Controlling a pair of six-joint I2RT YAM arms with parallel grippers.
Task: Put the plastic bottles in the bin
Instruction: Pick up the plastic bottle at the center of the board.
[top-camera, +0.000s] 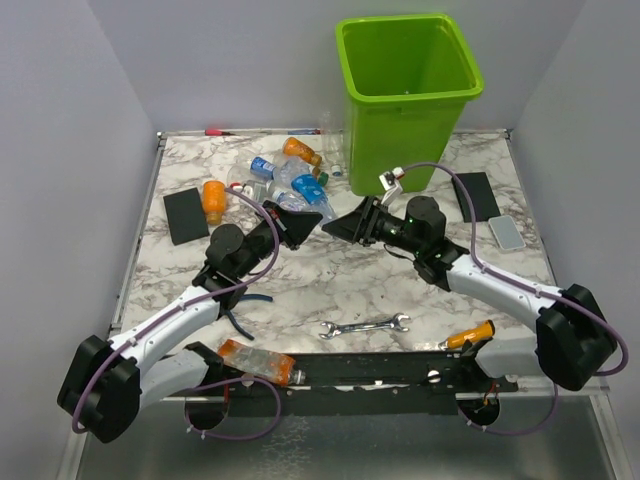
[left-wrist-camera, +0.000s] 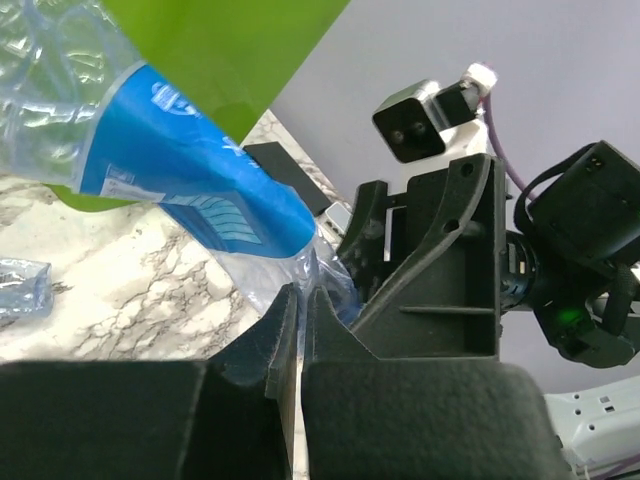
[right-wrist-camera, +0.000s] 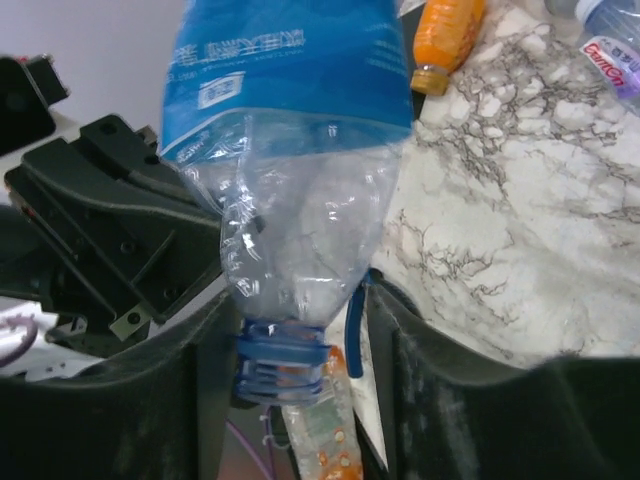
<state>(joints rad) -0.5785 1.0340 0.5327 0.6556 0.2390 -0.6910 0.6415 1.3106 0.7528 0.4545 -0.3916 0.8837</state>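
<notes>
Observed: left claw (left-wrist-camera: 300, 320) pressed together, tips against the crushed clear end of the blue-labelled bottle (right-wrist-camera: 300, 120) (grip not confirmable). The right claw (right-wrist-camera: 298, 325) stands apart, flanking the neck. Bottle sits centre frame over the counter (top-camera: 330, 290), lower left of the bin (top-camera: 400, 130).

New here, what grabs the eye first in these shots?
The tall lime-green plastic bin at the table's far edge dominates the top view. At mid-table both arms meet at one crushed clear plastic bottle with a blue label: the left gripper is shut on its crumpled end, and the right gripper stands open either side of its neck. More bottles lie heaped left of the bin.
</notes>
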